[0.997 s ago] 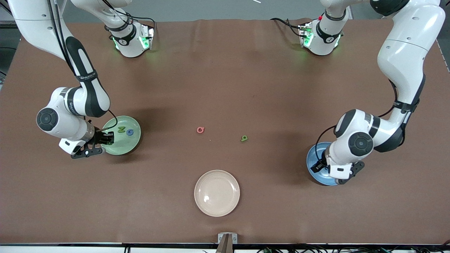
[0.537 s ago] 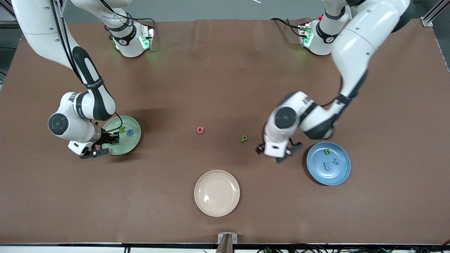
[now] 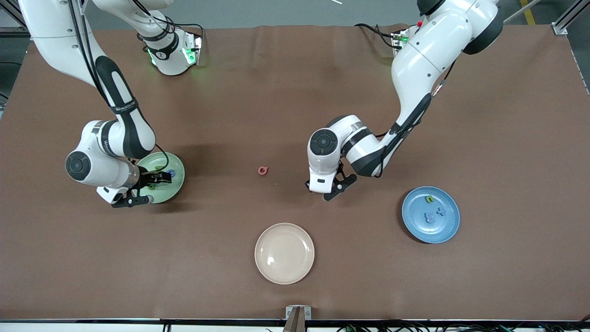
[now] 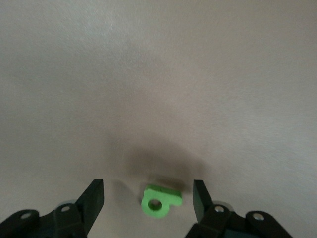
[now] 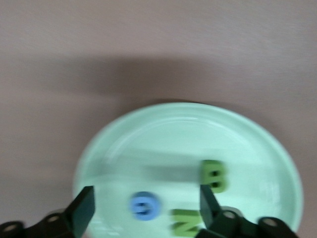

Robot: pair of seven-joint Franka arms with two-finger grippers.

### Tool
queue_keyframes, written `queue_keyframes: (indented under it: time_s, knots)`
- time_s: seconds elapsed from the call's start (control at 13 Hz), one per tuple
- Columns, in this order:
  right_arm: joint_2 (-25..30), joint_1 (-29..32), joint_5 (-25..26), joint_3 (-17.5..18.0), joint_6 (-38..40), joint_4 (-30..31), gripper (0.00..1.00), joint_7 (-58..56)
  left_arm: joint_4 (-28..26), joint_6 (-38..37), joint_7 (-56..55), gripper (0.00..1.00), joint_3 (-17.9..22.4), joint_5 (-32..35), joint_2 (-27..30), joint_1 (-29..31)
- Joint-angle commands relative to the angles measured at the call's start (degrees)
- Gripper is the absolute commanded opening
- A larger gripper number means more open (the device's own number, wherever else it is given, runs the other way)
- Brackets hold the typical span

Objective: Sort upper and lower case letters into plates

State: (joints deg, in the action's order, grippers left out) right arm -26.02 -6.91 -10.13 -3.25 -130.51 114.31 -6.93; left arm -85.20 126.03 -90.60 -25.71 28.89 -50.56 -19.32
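The left hand, spread wide, hangs straight over the green letter — it lies centred between the fingers. The right hand, also released, is over the pale green plate.

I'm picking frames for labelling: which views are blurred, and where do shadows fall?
Right wrist view: smeared; the green plate and its letters streak. Left wrist view: sharp on the green letter, a soft shadow over it. Front view: crisp, with a glare spot on the beige plate.

A brown-covered table meets grey floor at top.
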Motion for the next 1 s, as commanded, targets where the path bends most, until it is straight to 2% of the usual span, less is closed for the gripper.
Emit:
queue_keyframes:
  time_s: [0.0, 0.15, 0.38, 0.54, 0.92]
  knots:
    - [1.3, -6.8, -1.6, 0.0, -0.3, -0.2, 1.00, 11.7, 2.0, -0.2, -2.6, 0.73, 1.2, -0.9, -1.4, -1.9]
    - [1.1, -12.1, -3.2, 0.0, -3.8, -0.1, 1.00, 20.1, 2.1, -0.1, -2.7, 0.73, 1.2, -0.9, -1.4, -1.8]
    - [-0.4, -19.3, -3.1, -0.1, -8.9, -0.2, 1.00, 36.4, 1.9, -0.1, -2.7, 0.64, 1.2, -2.6, -1.3, -1.3]
    - [-1.8, -22.1, -3.1, -0.1, -11.1, -0.2, 1.00, 44.6, 1.7, -0.1, -2.8, 0.61, 1.2, -4.8, -0.6, -1.1]
    - [-4.1, -28.2, -2.5, -0.3, -14.9, -1.5, 1.00, 64.6, 0.7, 0.0, -1.7, 0.45, 0.9, -4.8, -0.4, 0.4]
